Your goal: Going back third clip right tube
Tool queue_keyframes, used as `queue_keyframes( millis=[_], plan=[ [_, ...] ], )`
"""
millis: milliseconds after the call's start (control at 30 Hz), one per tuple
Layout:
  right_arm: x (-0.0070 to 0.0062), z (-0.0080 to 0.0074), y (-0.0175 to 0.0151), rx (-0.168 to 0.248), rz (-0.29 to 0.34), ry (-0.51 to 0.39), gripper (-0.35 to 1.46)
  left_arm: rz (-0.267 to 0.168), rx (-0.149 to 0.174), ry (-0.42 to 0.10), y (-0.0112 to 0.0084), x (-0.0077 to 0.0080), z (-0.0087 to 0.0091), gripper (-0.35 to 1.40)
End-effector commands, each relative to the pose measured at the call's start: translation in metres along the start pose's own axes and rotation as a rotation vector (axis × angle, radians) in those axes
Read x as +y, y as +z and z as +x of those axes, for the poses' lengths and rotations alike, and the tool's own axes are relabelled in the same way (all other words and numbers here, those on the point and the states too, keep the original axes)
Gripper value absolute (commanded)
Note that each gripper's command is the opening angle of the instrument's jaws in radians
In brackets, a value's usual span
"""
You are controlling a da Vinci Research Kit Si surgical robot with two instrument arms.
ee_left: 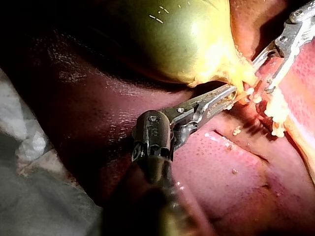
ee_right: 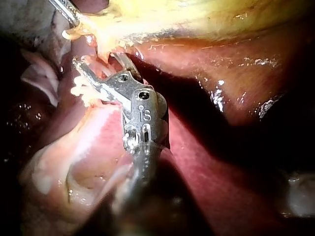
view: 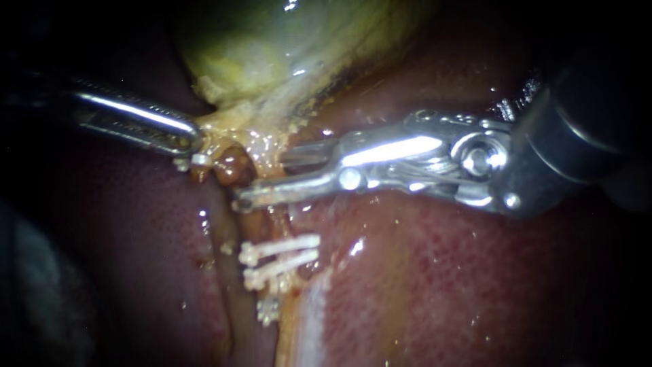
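Endoscope view: my left instrument (view: 192,144), a slim silver shaft, comes in almost level over the liver's left side. Its jaws lie together on the pale yellow tissue (view: 251,126) under the green-yellow gallbladder (view: 272,47), seemingly pinching it. My right instrument (view: 272,175), bright steel on a dark shaft, reaches in from the right, nearly level. Its jaws stand apart with a clear gap, the lower one lying across the thin pale tube (view: 275,219). Two white clips (view: 280,248) sit side by side across that tube, just below the lower jaw and apart from it. Dark red liver (view: 441,272) lies all around.

Left wrist view: the left instrument (ee_left: 231,96) stretches ahead, its wrist slightly bent, tips in the yellow tissue at the gallbladder's (ee_left: 182,39) narrow end. The right instrument (ee_left: 261,76) stands just beyond, jaws parted.

Right wrist view: the right instrument (ee_right: 96,59) angles ahead from its wrist with jaws gaping, the clips (ee_right: 81,92) just beside one jaw. The left instrument (ee_right: 64,10) shows beyond them.
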State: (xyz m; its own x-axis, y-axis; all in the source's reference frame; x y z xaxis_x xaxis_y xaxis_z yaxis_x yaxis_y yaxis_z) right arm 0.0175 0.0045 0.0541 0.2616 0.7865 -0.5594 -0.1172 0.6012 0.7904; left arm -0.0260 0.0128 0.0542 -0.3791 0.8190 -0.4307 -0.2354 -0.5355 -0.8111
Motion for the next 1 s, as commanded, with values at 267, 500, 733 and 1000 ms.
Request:
queue_keyframes(
  millis=[267,500,733,1000],
  plan=[
    [0.0005,-0.0022,-0.0011,-0.101,0.003,-0.014,0.50,0.000,0.000,0.001,0.0000,0.0000,-0.0001,-0.35],
    [0.0005,-0.0035,-0.0032,-0.107,0.024,-0.158,0.50,0.000,0.000,0.001,0.0000,0.0000,-0.0001,-0.35],
    [0.0004,-0.0046,-0.0064,-0.147,0.038,-0.328,0.50,0.000,-0.001,0.001,-0.0001,0.0000,-0.0002,-0.35],
    [-0.0001,-0.0052,-0.0098,-0.230,0.030,-0.436,0.50,0.000,-0.001,0.001,-0.0001,0.0000,-0.0002,-0.35]
  ],
)
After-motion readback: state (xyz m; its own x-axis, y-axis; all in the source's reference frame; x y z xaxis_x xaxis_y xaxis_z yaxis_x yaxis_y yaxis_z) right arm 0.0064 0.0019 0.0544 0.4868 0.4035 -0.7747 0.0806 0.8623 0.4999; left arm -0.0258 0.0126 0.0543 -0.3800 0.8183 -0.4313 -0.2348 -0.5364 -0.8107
